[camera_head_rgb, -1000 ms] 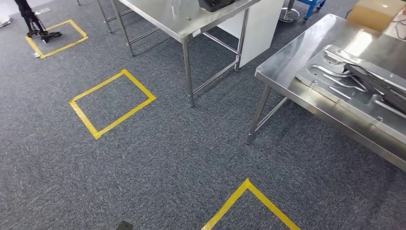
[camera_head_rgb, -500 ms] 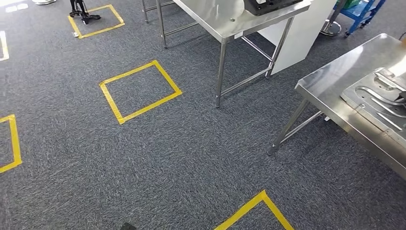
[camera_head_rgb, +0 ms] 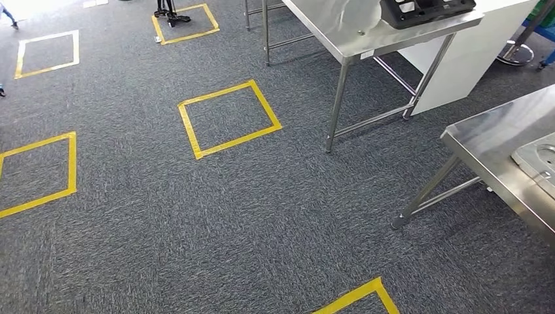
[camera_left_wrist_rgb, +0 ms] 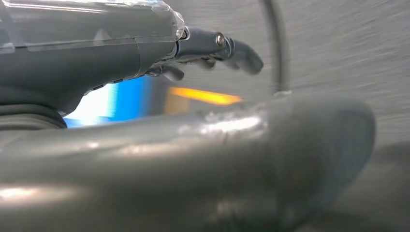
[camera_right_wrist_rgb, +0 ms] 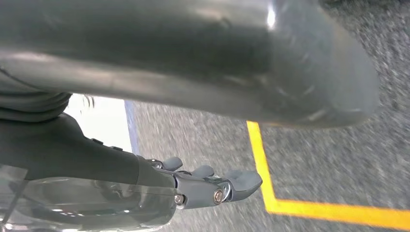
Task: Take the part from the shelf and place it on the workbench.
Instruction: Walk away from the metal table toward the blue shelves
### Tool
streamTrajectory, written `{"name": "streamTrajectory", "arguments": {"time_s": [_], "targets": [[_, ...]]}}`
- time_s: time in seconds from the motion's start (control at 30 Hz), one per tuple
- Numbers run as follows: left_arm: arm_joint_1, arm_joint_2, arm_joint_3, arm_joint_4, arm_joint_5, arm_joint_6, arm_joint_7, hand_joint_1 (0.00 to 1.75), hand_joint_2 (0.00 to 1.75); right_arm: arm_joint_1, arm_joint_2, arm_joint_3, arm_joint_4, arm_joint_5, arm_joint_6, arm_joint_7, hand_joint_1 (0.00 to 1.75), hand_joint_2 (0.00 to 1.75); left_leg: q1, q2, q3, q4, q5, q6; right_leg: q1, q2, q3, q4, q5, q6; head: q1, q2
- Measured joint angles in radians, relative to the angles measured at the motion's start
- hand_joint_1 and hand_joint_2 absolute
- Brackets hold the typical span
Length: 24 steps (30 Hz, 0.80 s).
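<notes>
- The left hand (camera_left_wrist_rgb: 203, 72), seen in the left wrist view, holds nothing; its thumb and dark fingers (camera_left_wrist_rgb: 239, 50) stand apart over blurred grey carpet.
- The right hand (camera_right_wrist_rgb: 193, 159), seen in the right wrist view, holds nothing; its fingers (camera_right_wrist_rgb: 241, 181) extend apart from the thumb, above carpet (camera_head_rgb: 196, 229) marked with yellow tape (camera_right_wrist_rgb: 309, 208).
- The workbench (camera_head_rgb: 491, 144) is a steel table at the right edge of the head view.
- A pressed metal part (camera_head_rgb: 540, 160) lies flat on the workbench top, cut off by the picture edge; I cannot tell whether it is the task's part.
- A second steel table (camera_head_rgb: 353, 29) stands beyond the workbench, well apart from it, carrying a black tray (camera_head_rgb: 425, 10).
- Yellow tape squares (camera_head_rgb: 229, 118) mark the carpet left of the workbench.
</notes>
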Motion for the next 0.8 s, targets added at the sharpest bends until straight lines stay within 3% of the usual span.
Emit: {"name": "streamTrajectory", "arguments": {"time_s": [0.03,0.07,0.13,0.2,0.27,0.3,0.37,0.4,0.47,0.5,0.53,0.57,0.63,0.7,0.77,0.8], "targets": [[0.002,0.001,0.009,0.005,0.001,0.021,0.054,0.0,0.0,-0.005,0.0,-0.008,0.005,0.007,-0.009,-0.007,0.0,0.0,0.001,0.004,0.014,-0.027,0.022,0.0,0.001,-0.011,0.002,0.0,-0.002,0.001,0.0,0.0],[0.01,0.001,0.017,-0.002,0.055,0.061,0.102,0.0,0.0,-0.009,0.0,-0.016,0.01,0.001,-0.018,-0.007,0.0,0.0,0.001,0.012,0.047,-0.087,0.056,0.001,0.001,-0.023,0.006,0.001,-0.005,0.003,0.0,0.0],[0.043,0.002,0.021,-0.062,0.277,0.176,0.185,0.0,0.0,-0.01,0.0,-0.025,0.017,-0.04,-0.035,0.014,0.0,0.0,-0.003,0.06,0.12,-0.226,0.106,0.01,0.005,-0.043,0.016,0.002,-0.013,0.011,0.0,0.0],[0.091,0.003,0.006,-0.163,0.499,0.319,0.207,0.0,0.0,-0.005,0.0,-0.02,0.02,-0.112,-0.057,0.059,0.0,0.0,-0.01,0.087,0.149,-0.284,0.116,0.021,0.01,-0.06,0.024,0.003,-0.02,0.021,0.003,0.0],[0.137,0.003,-0.012,-0.26,0.661,0.476,0.137,0.0,0.0,0.011,0.0,0.01,0.017,-0.213,-0.089,0.121,0.0,0.0,-0.01,0.063,0.148,-0.287,0.118,0.033,0.01,-0.075,0.031,0.003,-0.025,0.031,0.004,0.0],[0.158,0.002,-0.021,-0.302,0.746,0.548,0.069,0.0,0.0,0.024,0.0,0.037,0.013,-0.266,-0.108,0.153,0.0,0.0,-0.009,0.052,0.15,-0.292,0.122,0.04,0.008,-0.062,0.031,0.009,-0.033,0.037,0.005,0.0],[0.182,0.002,-0.037,-0.371,0.915,0.653,-0.091,0.0,0.0,0.057,0.0,0.101,0.002,-0.355,-0.142,0.201,0.0,0.0,-0.005,0.029,0.154,-0.302,0.131,0.054,0.002,-0.007,0.005,0.073,-0.079,0.046,0.008,0.0],[0.187,0.002,-0.044,-0.394,0.97,0.678,-0.152,0.0,0.0,0.072,0.0,0.129,-0.002,-0.381,-0.152,0.215,0.0,0.0,-0.006,0.017,0.152,-0.303,0.134,0.057,0.001,0.024,-0.024,0.135,-0.113,0.047,0.01,0.0],[0.191,0.002,-0.053,-0.422,1.023,0.696,-0.217,0.0,0.0,0.094,0.001,0.171,-0.006,-0.407,-0.161,0.231,0.0,0.0,-0.009,-0.009,0.15,-0.302,0.136,0.06,0.0,0.045,-0.091,0.263,-0.163,0.049,0.01,0.0],[0.195,0.002,-0.055,-0.431,1.031,0.698,-0.227,0.0,0.0,0.101,0.001,0.187,-0.008,-0.412,-0.163,0.234,0.0,0.0,-0.01,-0.023,0.151,-0.302,0.135,0.06,0.0,0.047,-0.109,0.289,-0.16,0.049,0.011,0.0],[0.199,0.002,-0.056,-0.438,1.036,0.699,-0.232,0.0,0.0,0.107,0.001,0.201,-0.011,-0.415,-0.165,0.236,0.0,0.0,-0.01,-0.036,0.152,-0.301,0.135,0.059,-0.001,0.048,-0.109,0.276,-0.135,0.049,0.01,0.0],[0.203,0.002,-0.058,-0.444,1.04,0.7,-0.235,0.0,0.0,0.113,0.001,0.214,-0.014,-0.418,-0.166,0.238,0.0,0.0,-0.01,-0.05,0.154,-0.299,0.134,0.058,-0.001,0.053,-0.091,0.226,-0.095,0.048,0.011,0.0],[0.208,0.002,-0.061,-0.454,1.05,0.702,-0.251,0.0,0.0,0.122,0.001,0.231,-0.019,-0.422,-0.169,0.24,0.0,0.0,-0.011,-0.075,0.155,-0.291,0.129,0.051,-0.005,0.091,-0.037,0.092,-0.025,0.044,0.012,0.0],[0.212,0.001,-0.065,-0.467,1.065,0.698,-0.306,0.0,0.0,0.13,0.002,0.246,-0.025,-0.434,-0.173,0.241,0.0,0.0,-0.012,-0.097,0.148,-0.285,0.126,0.04,-0.004,0.12,-0.01,0.027,-0.007,0.039,0.012,0.0],[0.218,0.001,-0.067,-0.485,1.045,0.657,-0.377,0.0,0.0,0.136,0.005,0.267,-0.032,-0.456,-0.18,0.243,0.0,0.0,-0.01,-0.116,0.142,-0.285,0.127,0.027,-0.002,0.107,-0.008,0.022,-0.008,0.029,0.011,0.0],[0.222,0.001,-0.067,-0.494,1.006,0.619,-0.401,0.0,0.0,0.139,0.007,0.278,-0.035,-0.466,-0.184,0.242,0.0,0.0,-0.009,-0.108,0.139,-0.28,0.124,0.023,-0.002,0.095,-0.005,0.019,-0.005,0.022,0.011,0.0]]}}
